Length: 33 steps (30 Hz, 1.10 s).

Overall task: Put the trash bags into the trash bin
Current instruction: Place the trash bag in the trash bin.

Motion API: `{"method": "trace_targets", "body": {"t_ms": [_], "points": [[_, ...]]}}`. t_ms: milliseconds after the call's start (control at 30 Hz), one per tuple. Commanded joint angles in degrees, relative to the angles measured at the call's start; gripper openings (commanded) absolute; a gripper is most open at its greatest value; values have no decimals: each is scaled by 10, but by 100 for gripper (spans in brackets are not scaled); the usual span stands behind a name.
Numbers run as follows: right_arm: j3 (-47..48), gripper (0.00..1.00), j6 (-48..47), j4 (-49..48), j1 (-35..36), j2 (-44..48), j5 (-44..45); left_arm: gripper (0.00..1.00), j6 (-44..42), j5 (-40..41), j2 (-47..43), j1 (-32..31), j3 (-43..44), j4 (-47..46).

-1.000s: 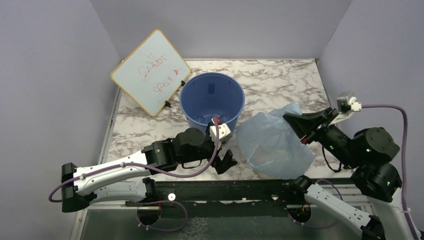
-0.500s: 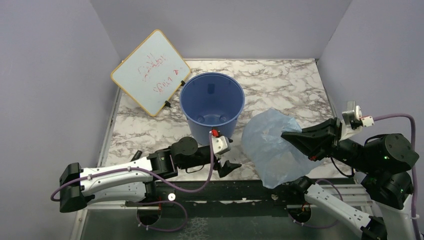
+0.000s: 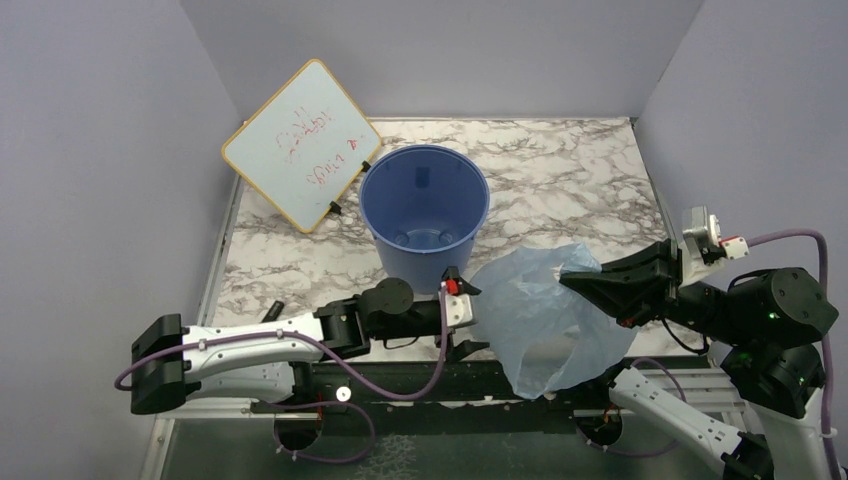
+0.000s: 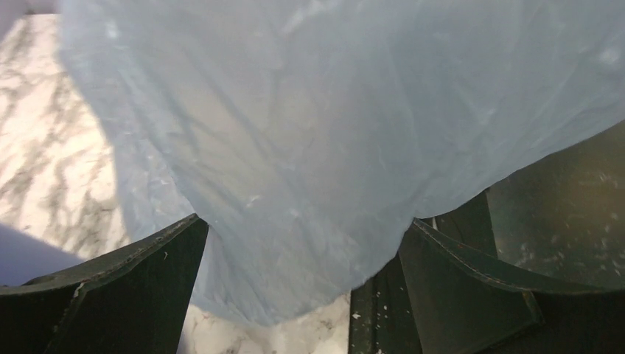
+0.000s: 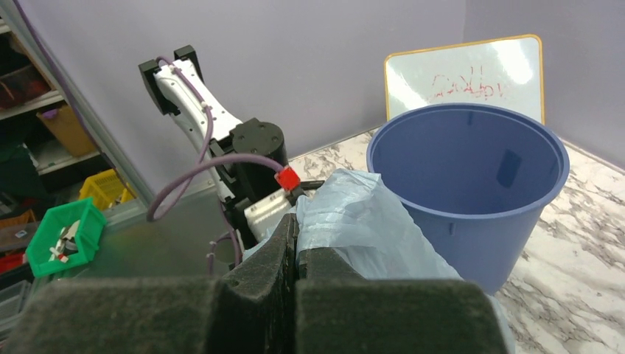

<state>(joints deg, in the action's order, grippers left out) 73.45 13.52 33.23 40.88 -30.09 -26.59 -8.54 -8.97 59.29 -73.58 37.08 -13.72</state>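
Between lilac walls (image 3: 100, 200) lay a marbled table (image 3: 560, 170); whiteboard (image 3: 262, 160) scrawl (image 3: 305, 128) was illegible; right gripper (image 3: 572, 283) pinched bag (image 3: 530, 310), left gripper (image 4: 304, 243) gaped.

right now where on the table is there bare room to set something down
Bare marble runs behind and right of the trash bin, up to the right wall. A smaller patch lies between the whiteboard, the bin and the left arm. Crowded: the near edge, where left gripper, right gripper and trash bag meet.
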Motion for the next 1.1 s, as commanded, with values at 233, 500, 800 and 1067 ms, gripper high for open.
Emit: {"method": "trace_targets", "body": {"t_ms": [233, 500, 800, 1067], "points": [[-9, 1, 10, -27, 2, -5, 31, 51, -2, -42, 69, -32, 55, -5], [-30, 1, 13, -56, 2, 2, 77, 0, 11, 8, 51, -32, 105, 11], [-52, 1, 17, -78, 2, 22, 144, 0, -64, 128, 35, -30, 188, -9], [-82, 1, 24, -138, 2, 39, 121, 0, -203, 157, 125, -24, 315, -43]]}}
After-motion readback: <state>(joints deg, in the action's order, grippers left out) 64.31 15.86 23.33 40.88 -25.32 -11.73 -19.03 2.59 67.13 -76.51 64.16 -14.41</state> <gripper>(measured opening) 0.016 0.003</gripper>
